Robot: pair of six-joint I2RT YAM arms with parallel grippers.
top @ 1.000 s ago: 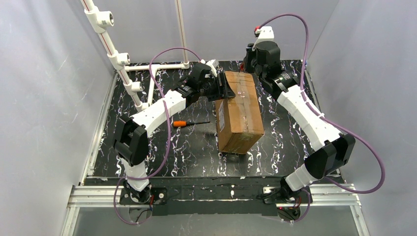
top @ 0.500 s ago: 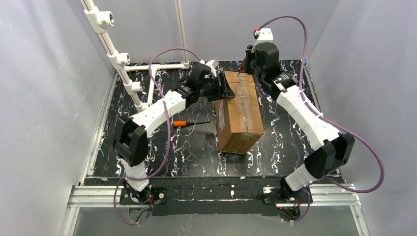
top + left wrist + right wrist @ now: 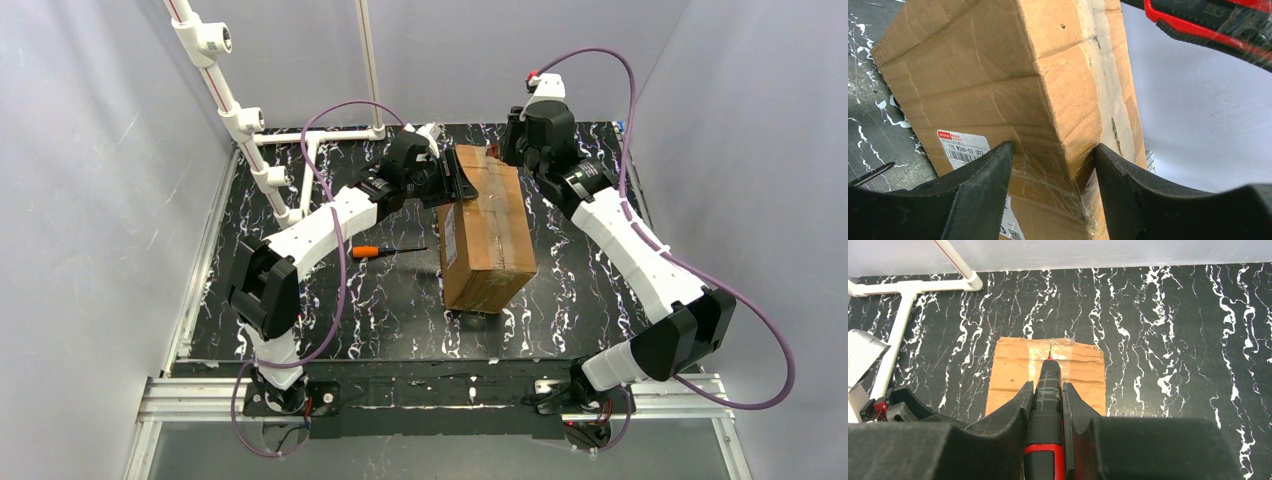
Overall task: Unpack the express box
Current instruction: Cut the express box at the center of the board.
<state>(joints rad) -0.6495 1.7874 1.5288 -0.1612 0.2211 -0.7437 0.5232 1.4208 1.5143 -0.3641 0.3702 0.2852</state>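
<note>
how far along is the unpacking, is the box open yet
Not open yet. Done: the left gripper clamps a far corner of the express box, and the right gripper holds a red-and-black cutter. In hand: the cutter's tip is aimed at the taped seam on the box's far end; whether it touches is unclear. Left: cutting the seam, opening the flaps, taking out the contents.
</note>
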